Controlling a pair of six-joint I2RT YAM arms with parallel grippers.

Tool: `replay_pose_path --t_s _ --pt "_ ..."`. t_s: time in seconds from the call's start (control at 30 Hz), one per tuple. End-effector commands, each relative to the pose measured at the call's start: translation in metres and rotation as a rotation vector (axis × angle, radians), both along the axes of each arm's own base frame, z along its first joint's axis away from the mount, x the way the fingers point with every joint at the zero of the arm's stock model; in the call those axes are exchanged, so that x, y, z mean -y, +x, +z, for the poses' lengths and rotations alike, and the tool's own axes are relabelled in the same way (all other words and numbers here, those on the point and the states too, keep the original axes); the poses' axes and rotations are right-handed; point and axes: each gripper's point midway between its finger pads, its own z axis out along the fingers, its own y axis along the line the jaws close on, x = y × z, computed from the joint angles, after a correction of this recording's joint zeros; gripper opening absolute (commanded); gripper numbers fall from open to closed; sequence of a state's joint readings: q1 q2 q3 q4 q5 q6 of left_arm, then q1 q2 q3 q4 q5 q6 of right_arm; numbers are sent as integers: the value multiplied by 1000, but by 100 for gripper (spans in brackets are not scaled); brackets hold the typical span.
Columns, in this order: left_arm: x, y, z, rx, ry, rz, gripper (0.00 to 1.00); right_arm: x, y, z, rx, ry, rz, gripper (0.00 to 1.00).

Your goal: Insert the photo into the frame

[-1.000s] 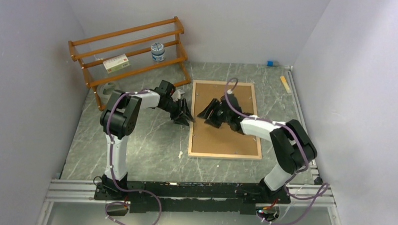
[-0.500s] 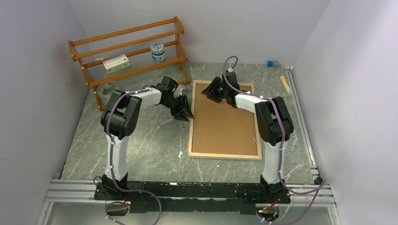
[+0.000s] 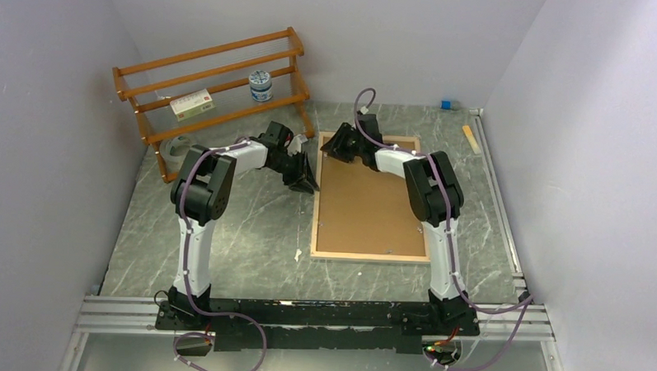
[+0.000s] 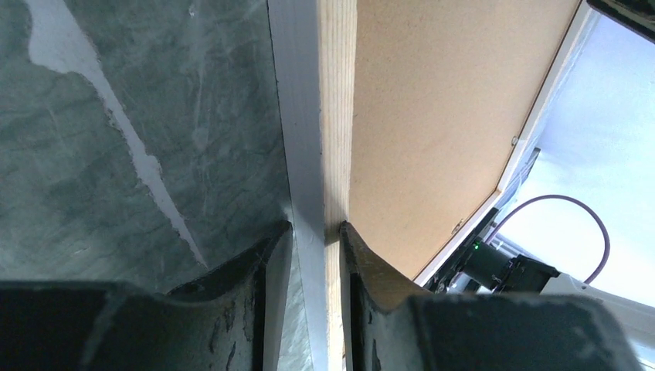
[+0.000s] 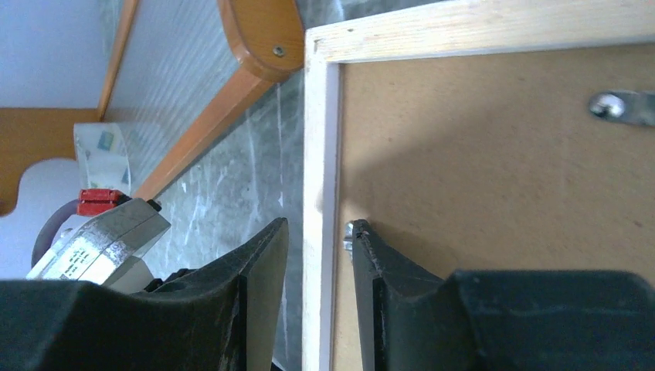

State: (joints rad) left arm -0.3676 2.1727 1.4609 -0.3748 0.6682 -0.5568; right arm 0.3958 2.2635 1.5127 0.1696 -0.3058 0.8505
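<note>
Grey-green marbled stone pattern covers the surface (image 3: pixel 225 231), boxed in by plain pale walls (image 3: pixel 54 143). From above, an orange-brown slatted rack (image 3: pixel 205 90) stands at 10 o'clock. The frame (image 3: pixel 370 255) lies flat just toward 3 o'clock of the middle, back side up: a thin pale wood rim around a matte brown hardboard backing (image 3: pixel 370 203). The left end effector (image 3: pixel 307 178) sits at the frame's 9 o'clock edge, and the right end effector (image 3: pixel 333 146) at its 11 o'clock corner.

At the left wrist, the dark wedge-shaped fingers (image 4: pixel 263 278) pinch the rim from both sides, one against its whitish outer face, the other against the grained wood beside the backing.

At the right wrist, the fingers (image 5: pixel 259 270) straddle the rim without squeezing it, with a sliver of gap on the outer side. The inner fingertip rests on the backing beside a small metal stud. A shiny clip (image 5: pixel 622 107) lies at 2 o'clock, and the rack's rounded foot at 12 o'clock.
</note>
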Motion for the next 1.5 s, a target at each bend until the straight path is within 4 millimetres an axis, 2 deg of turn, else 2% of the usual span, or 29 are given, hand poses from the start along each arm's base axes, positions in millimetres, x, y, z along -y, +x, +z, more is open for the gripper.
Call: replay_pose_path --t_s 0.0,0.27,0.4,0.5,0.67,0.77,0.83,0.97,1.1,1.17,1.47 --pt "-28 -5 -58 -23 189 9 33 -15 -3 -15 9 -12 99 40" --pt "-29 -3 -59 -26 207 -12 32 -23 -18 -24 -8 -9 220 36" --pt "-28 -4 -62 -36 207 -21 31 -26 -26 -21 -3 4 272 36" --pt "-29 -5 -63 -39 208 -23 32 -28 -24 -15 3 27 288 36" --pt "-28 -3 -61 -45 196 -18 33 -26 -8 12 42 66 284 37" --pt "-28 -2 -60 -46 197 -14 37 -18 8 36 91 73 234 47" --pt "-29 -1 -60 -49 198 -9 41 -8 21 49 105 74 178 52" --pt "-28 1 -57 -50 191 -5 49 21 40 61 112 74 32 53" --pt "-29 2 -56 -50 194 -5 47 60 44 49 65 7 -105 51" --pt "-29 2 -58 -51 197 -5 43 72 42 40 54 -33 -130 50" --pt "-33 0 -62 -55 220 -10 36 87 45 8 -5 -111 -168 46"
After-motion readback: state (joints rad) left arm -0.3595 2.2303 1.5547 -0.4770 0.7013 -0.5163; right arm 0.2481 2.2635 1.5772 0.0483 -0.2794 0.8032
